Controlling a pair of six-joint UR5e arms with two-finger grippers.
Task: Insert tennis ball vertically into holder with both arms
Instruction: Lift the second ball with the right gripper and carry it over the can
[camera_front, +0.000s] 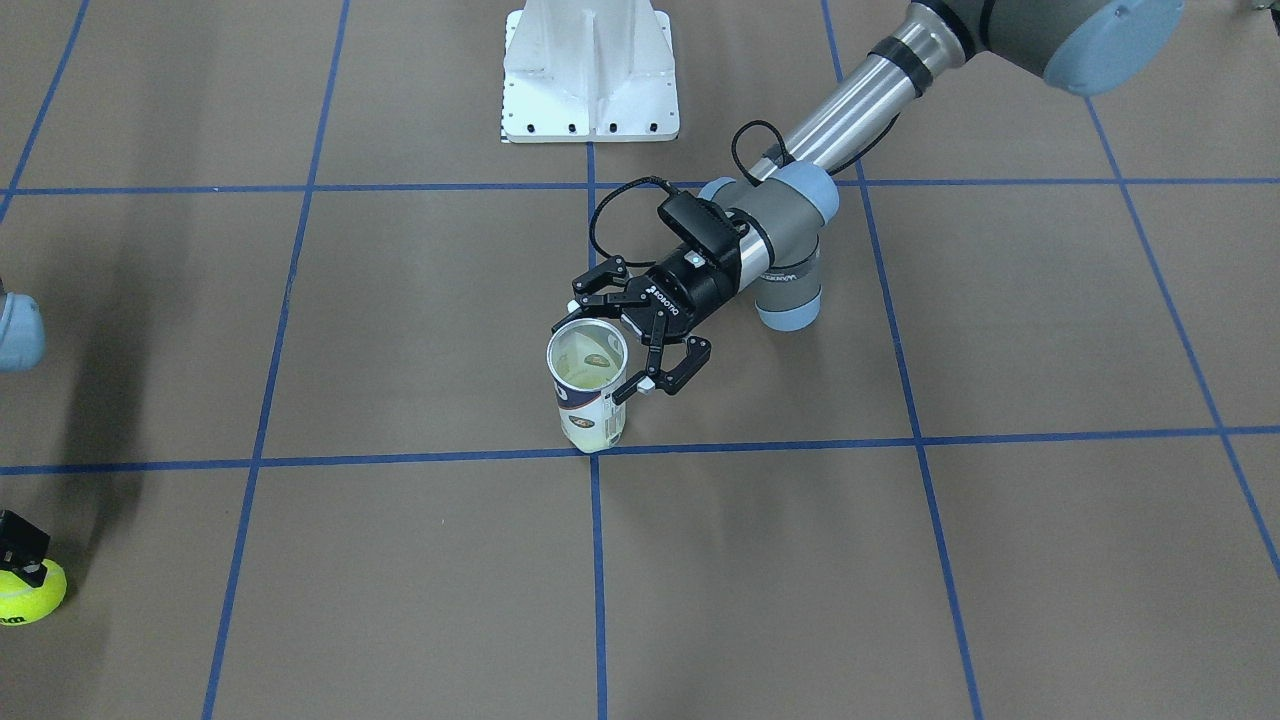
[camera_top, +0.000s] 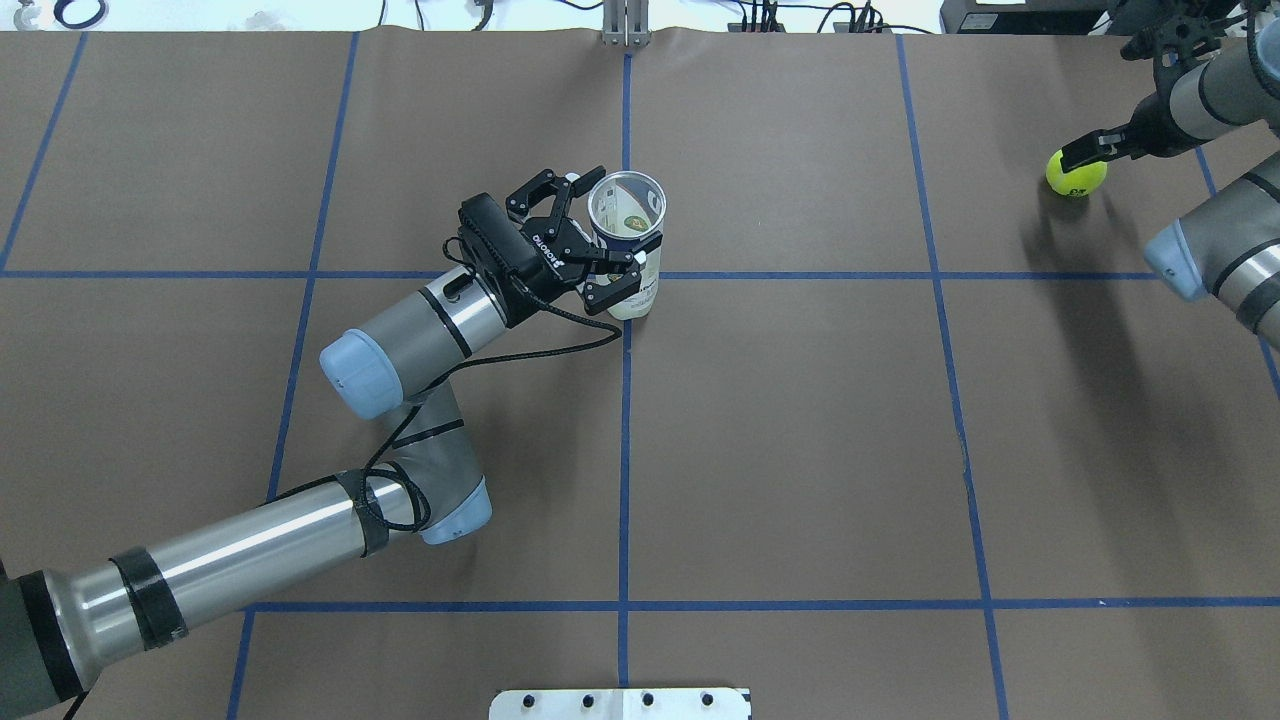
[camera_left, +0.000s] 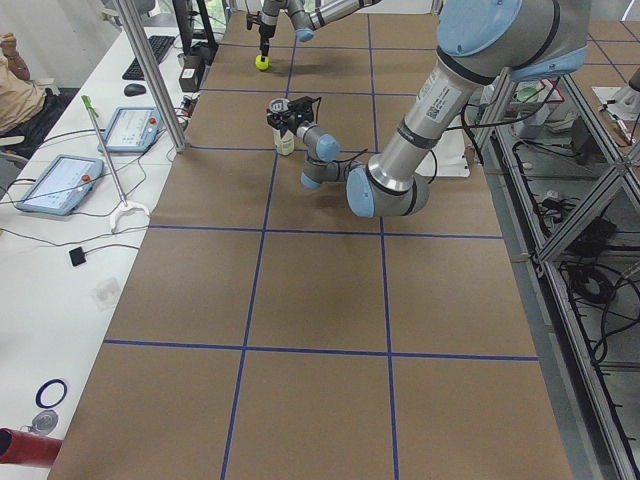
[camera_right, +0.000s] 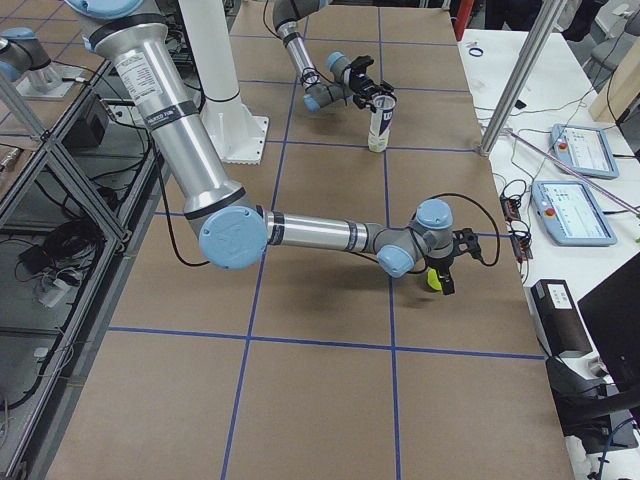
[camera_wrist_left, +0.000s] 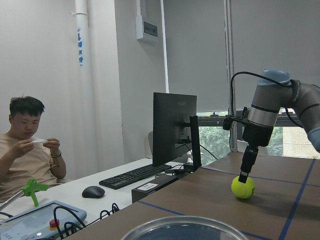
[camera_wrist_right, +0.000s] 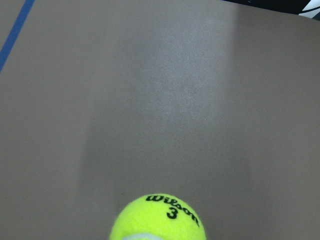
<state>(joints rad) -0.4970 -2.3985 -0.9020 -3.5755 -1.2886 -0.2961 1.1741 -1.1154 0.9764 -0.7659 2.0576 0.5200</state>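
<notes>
The holder is a clear tube with a white and navy label. It stands upright with its mouth open near the table's middle. My left gripper is open, with one finger on each side of the tube's upper part. The yellow tennis ball lies on the table far to my right. My right gripper points down with its fingers open. Its tip sits at the top of the ball. The right wrist view shows only the ball, no fingers.
The white pedestal base stands at my edge of the table. Blue tape lines grid the brown table. A desk with a monitor, keyboard and tablets runs along the far side. A seated person is there. Metal posts stand by the table edge.
</notes>
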